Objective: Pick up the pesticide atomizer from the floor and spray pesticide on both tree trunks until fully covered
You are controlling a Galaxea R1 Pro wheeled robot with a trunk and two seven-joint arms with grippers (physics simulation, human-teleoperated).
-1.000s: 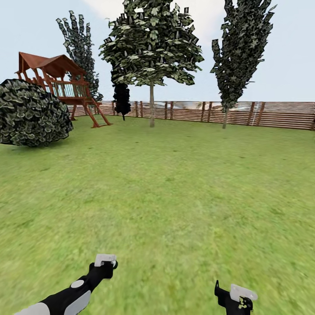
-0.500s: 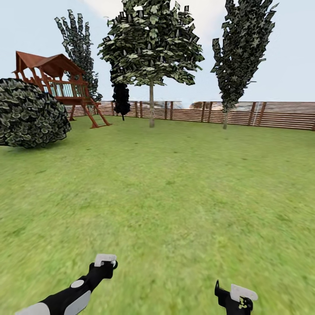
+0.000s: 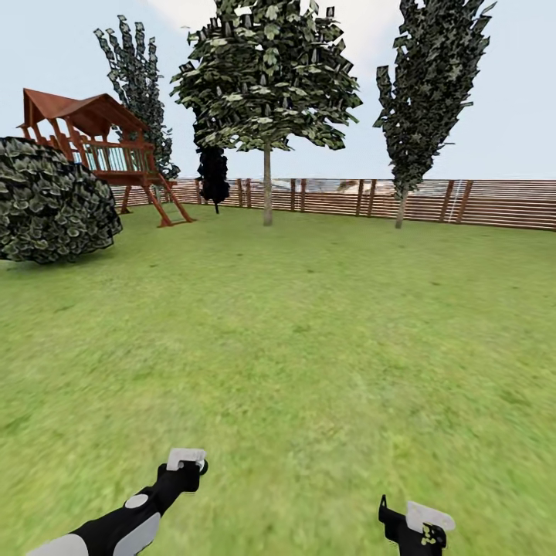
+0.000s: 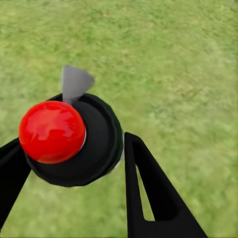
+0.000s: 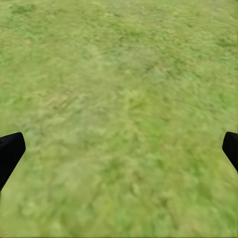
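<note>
Two trees [image 3: 267,85] are standing far across the lawn [image 3: 309,324] while the left gripper [image 4: 74,163] is clasping the atomizer [image 4: 69,139], the right gripper [image 5: 119,148] spread empty, so driving closer is likely needed.

A green grass lawn [image 3: 309,332] stretches to a brown slatted wooden fence [image 3: 494,202]. Standing on it: a broad-canopied tree [image 3: 267,193], a narrow dark tree [image 3: 401,208] near the fence, a round leafy bush [image 3: 50,201] and a red-roofed wooden play tower [image 3: 116,162].
</note>
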